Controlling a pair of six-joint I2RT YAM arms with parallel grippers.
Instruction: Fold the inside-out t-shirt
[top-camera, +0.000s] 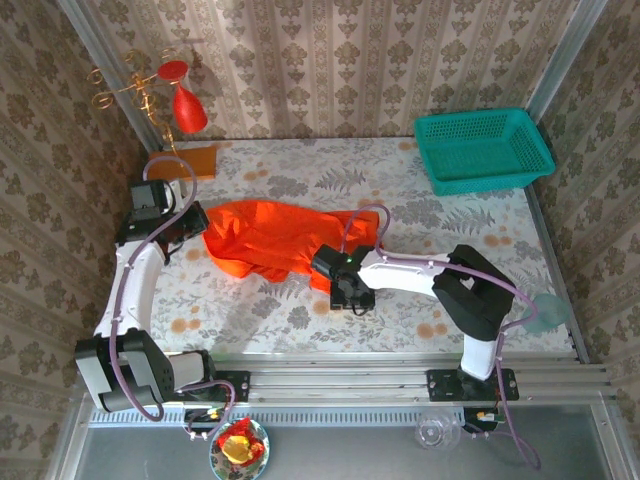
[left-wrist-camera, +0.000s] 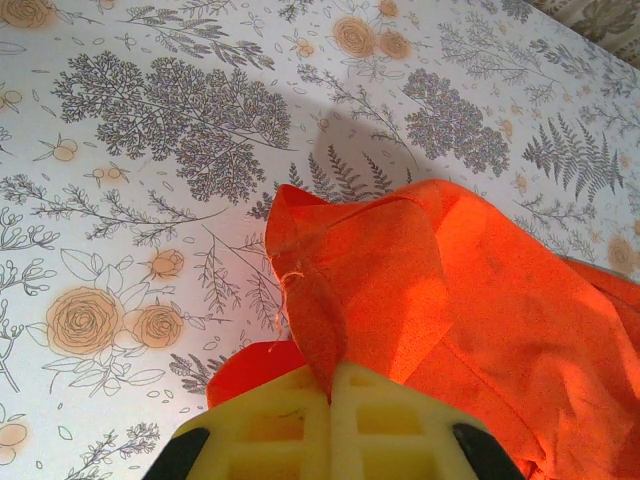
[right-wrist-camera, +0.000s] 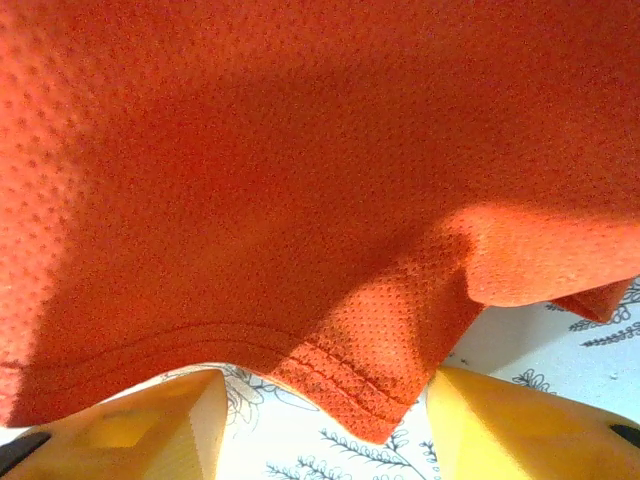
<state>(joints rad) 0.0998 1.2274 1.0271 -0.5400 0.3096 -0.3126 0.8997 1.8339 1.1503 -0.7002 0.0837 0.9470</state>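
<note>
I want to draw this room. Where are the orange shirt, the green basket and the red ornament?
orange shirt (top-camera: 270, 235): top view, middle of the crumpled cloth.
green basket (top-camera: 480, 148): top view, its bare floor.
red ornament (top-camera: 189, 110): top view, the hanging red drop.

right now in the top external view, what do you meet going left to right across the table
left gripper → orange-red t-shirt → right gripper → teal basket
</note>
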